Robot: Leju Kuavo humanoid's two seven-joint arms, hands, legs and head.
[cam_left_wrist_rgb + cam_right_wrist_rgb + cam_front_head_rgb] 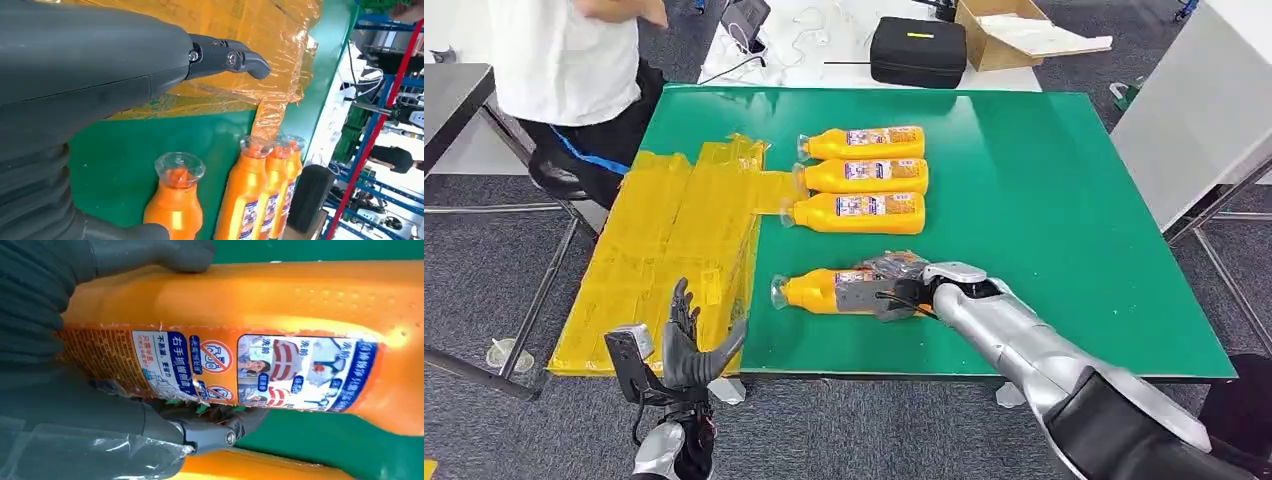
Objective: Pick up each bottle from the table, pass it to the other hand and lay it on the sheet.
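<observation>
On your left, the crinkled, glossy yellow sheet is lying over the green table's left part, and your left hand is hovering at the near edge with fingers spread and nothing in them, likely waiting for the handover. To the right, your right hand is wrapping the nearest smooth orange bottle at its labelled body, lying on its side; three more bottles are lying beyond it.

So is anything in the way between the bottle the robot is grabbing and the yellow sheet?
Nothing visible is. The right hand grips the nearest bottle, which lies on the green table. Bare green runs from its cap to the yellow sheet. The open left hand waits near the sheet's front edge. The other three bottles lie farther back.
</observation>
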